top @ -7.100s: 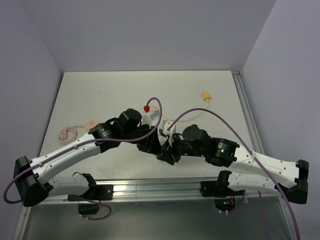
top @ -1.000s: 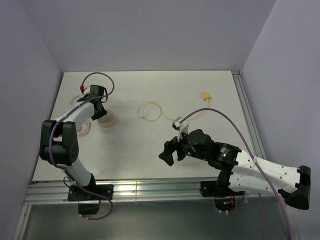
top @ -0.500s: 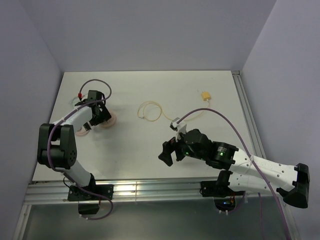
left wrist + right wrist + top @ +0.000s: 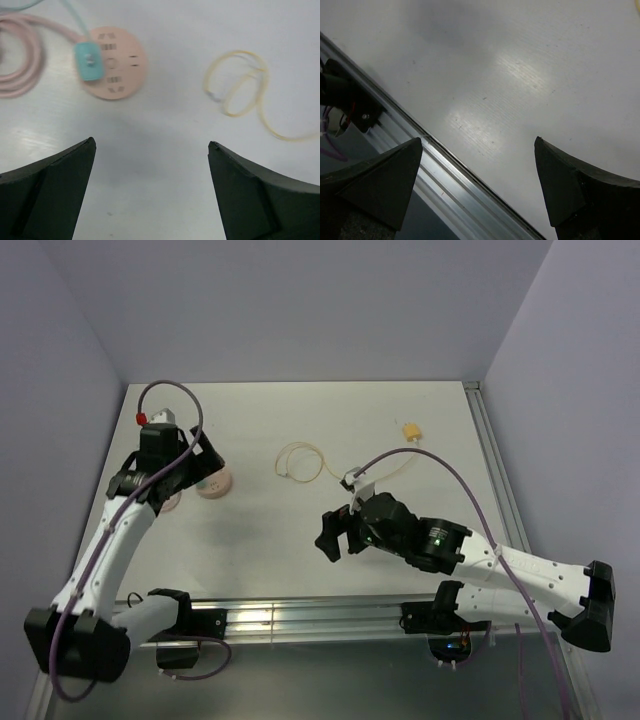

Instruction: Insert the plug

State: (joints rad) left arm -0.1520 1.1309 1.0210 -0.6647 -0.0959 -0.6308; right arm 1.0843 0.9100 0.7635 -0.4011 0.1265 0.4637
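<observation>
Upper left of the top view: left gripper [image 4: 197, 464] hangs just beside the pink disc [image 4: 214, 484], and the right gripper [image 4: 328, 536] hovers mid-frame.

Left wrist: jaws spread, empty. Teal plug [image 4: 89, 61] sits on the disc's left part, long axis near vertical in frame, cord [image 4: 75, 20] leaving toward upper left. We judge insertion about done; the next move calls for confirming the seating, which we cannot tell.

Right wrist: jaws spread, empty, over bare table [image 4: 520, 75].
</observation>
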